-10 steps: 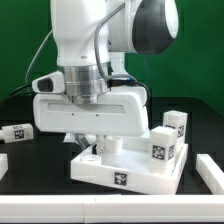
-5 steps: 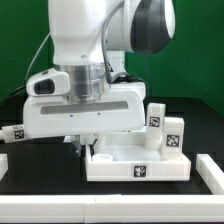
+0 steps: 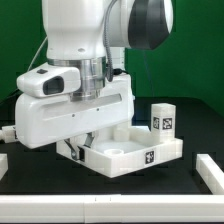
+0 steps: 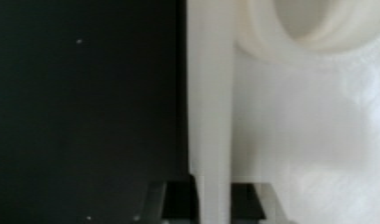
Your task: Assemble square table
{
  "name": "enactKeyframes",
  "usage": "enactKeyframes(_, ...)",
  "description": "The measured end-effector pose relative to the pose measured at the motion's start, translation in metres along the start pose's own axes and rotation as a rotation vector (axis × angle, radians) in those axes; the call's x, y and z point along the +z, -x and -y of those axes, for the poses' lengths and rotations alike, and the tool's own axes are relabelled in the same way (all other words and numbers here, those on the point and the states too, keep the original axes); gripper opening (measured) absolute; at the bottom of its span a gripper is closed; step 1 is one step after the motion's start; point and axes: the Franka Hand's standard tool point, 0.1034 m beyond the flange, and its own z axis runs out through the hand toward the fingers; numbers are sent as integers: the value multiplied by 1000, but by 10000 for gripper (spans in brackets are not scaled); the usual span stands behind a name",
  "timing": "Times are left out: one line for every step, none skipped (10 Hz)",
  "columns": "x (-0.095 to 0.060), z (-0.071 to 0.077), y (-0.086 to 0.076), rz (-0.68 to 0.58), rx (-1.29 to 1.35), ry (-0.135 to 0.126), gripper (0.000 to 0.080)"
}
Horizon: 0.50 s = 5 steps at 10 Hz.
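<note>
The white square tabletop (image 3: 135, 152) lies on the black table with its thick walls up and a round socket showing inside. My gripper (image 3: 82, 147) reaches down at its corner toward the exterior view's left and is shut on the edge wall. In the wrist view the wall (image 4: 208, 110) runs between my two dark fingers (image 4: 176, 200), with a socket (image 4: 329, 30) beside it. One tagged white leg appears to stand at the tabletop's right corner. Another leg (image 3: 8, 130) lies toward the exterior view's left, partly hidden by my hand.
White rails lie at the front of the table toward the exterior view's right (image 3: 212, 170) and left (image 3: 3, 163). The arm's wide white hand (image 3: 75, 105) hides the table behind the tabletop's left part.
My gripper has turned while holding the wall, and the tabletop has turned with it and slid slightly toward the exterior view's left.
</note>
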Motion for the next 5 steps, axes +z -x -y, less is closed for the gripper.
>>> enactKeyframes(-6,7,-22,12,-122,40,51)
enactKeyframes(-12,20,-50,7,-236,64,51)
enactKeyframes(-13,24,-64,5,-362,105,51)
enactKeyframes(-10,26,-62,15,-470,119,51)
enactKeyframes(-9,21,-57,24,-533,114,51)
